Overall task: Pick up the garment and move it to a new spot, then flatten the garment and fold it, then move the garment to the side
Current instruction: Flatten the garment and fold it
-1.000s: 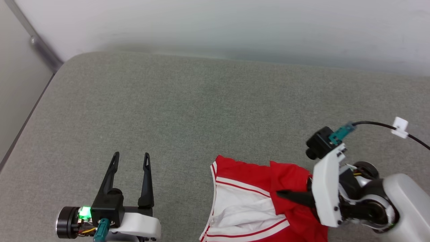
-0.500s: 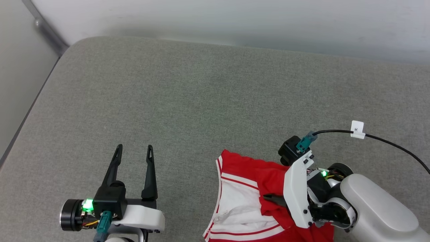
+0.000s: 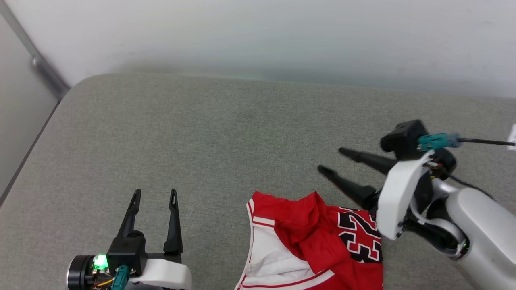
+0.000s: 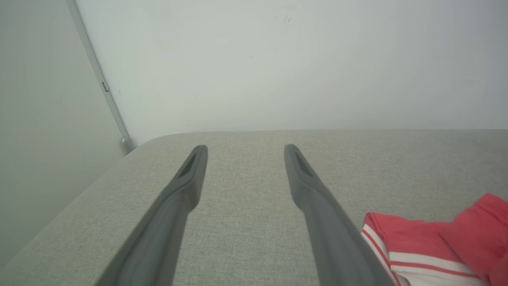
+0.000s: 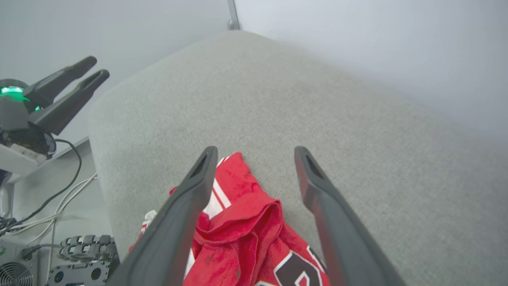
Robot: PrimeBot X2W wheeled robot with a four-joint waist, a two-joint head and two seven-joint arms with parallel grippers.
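The garment (image 3: 318,245) is a red jersey with a white part and black numerals, lying crumpled at the near edge of the grey padded table (image 3: 225,133). It also shows in the right wrist view as a rumpled garment (image 5: 242,234) below the fingers, and at the lower right of the left wrist view as the garment (image 4: 432,246). My right gripper (image 3: 332,160) hangs open just above and beyond the cloth, holding nothing. My left gripper (image 3: 155,193) stands open at the lower left, apart from the shirt, and appears as the left gripper (image 5: 93,67) in the right wrist view.
A white wall (image 3: 258,36) runs behind the table, with a grey strip (image 3: 44,70) at the far left corner. A black cable (image 3: 483,141) trails from the right wrist. Off the table's near edge are cables and equipment (image 5: 59,238) on the floor.
My right gripper opened, let go of the shirt and rose away from it; the cloth dropped and now shows its black numerals. The head camera also shifted.
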